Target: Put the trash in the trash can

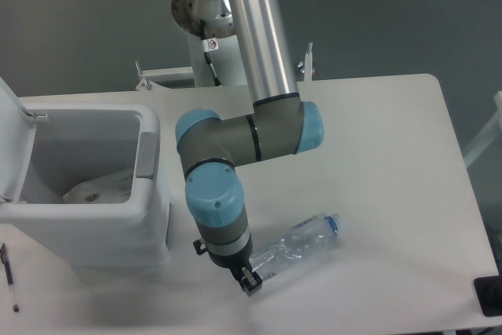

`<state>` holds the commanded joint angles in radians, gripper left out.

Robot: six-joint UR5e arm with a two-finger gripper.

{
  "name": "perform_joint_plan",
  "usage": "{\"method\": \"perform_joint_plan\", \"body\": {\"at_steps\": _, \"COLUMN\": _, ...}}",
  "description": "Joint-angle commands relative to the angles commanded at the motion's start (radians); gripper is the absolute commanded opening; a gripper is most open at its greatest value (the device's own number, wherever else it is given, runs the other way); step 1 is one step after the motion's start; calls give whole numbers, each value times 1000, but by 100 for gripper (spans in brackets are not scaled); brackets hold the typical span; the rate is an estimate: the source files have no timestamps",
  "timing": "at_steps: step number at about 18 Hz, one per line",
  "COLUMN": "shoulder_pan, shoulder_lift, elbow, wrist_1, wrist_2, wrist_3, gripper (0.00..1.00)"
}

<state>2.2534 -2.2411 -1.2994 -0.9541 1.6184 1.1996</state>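
Note:
The clear crinkled water bottle [302, 240] with a blue cap lies tilted, its cap end up and to the right, its base at my gripper [250, 278]. The gripper is shut on the bottle's base, low near the table's front. The white trash can [86, 229] stands at the left with its lid [13, 143] swung open. The crumpled whitish wrapper [98, 187] lies inside it. My wrist hides the fingers' upper part.
A black pen [9, 276] lies on the table at the far left front. A dark object [489, 296] sits at the right front edge. A metal mount [307, 64] stands at the table's back edge.

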Motion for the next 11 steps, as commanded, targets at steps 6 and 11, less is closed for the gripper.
{"method": "perform_joint_plan", "body": {"at_steps": 6, "shoulder_pan": 77, "shoulder_lift": -11, "elbow": 83, "wrist_1": 0, "wrist_2": -156, "wrist_3": -26, "gripper": 34}}
{"method": "perform_joint_plan", "body": {"at_steps": 11, "shoulder_pan": 109, "shoulder_lift": 18, "elbow": 92, "wrist_1": 0, "wrist_2": -327, "wrist_3": -100, "gripper": 34}}
